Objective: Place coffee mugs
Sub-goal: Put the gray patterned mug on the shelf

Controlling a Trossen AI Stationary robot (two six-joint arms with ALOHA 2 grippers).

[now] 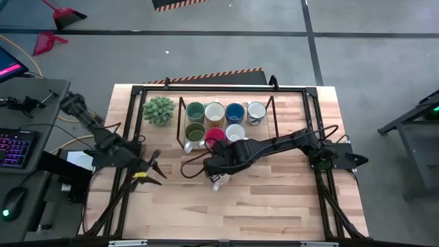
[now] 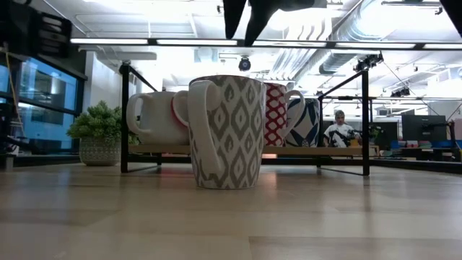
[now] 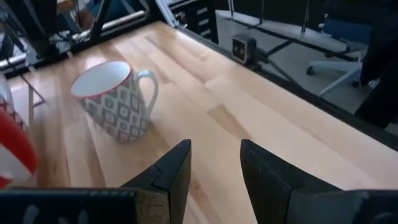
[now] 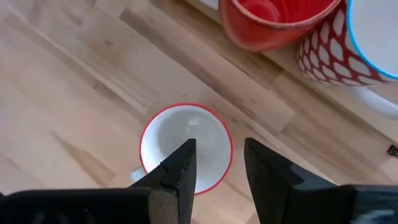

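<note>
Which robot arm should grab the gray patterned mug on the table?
The right. Its pincer hangs open directly above the gray patterned mug, fingers over its rim. The left pincer waits off to the side, farther away.

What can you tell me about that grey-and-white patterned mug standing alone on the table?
The grey-and-white diamond-patterned ceramic mug has a thin red rim, a white inside and one looped handle. It stands upright and looks empty on the light wooden table, in front of the black-framed rack. The right hand hovers open above it, not touching.
</note>
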